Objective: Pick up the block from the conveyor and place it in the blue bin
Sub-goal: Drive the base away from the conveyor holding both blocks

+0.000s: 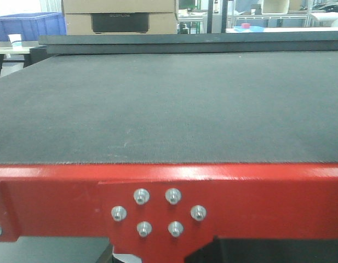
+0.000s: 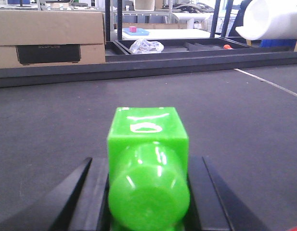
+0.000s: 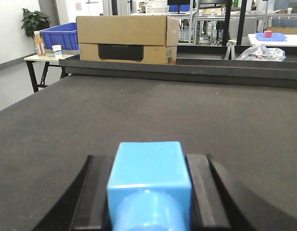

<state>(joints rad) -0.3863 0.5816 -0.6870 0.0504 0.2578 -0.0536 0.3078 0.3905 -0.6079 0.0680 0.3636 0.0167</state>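
Observation:
The conveyor's dark grey belt (image 1: 169, 104) lies on a red frame (image 1: 240, 192); no block or arm shows on it in the front view. In the left wrist view a glossy green block (image 2: 147, 130) sits between the black fingers (image 2: 93, 192) of my left gripper (image 2: 147, 160), which hug both its sides just above the belt (image 2: 244, 125). My right gripper (image 3: 149, 157) is shut the same way on a light blue block (image 3: 149, 171). The blue bin (image 1: 26, 24) stands on a side table past the belt's far left corner (image 3: 61, 36).
A cardboard box (image 1: 119, 16) stands behind the belt's raised far edge (image 3: 187, 67). Behind it lie a blue tray with a pink cube (image 2: 134, 31), a crumpled plastic bag (image 2: 146, 46) and a big white roll (image 2: 273, 19). A cup (image 3: 56, 48) stands by the bin.

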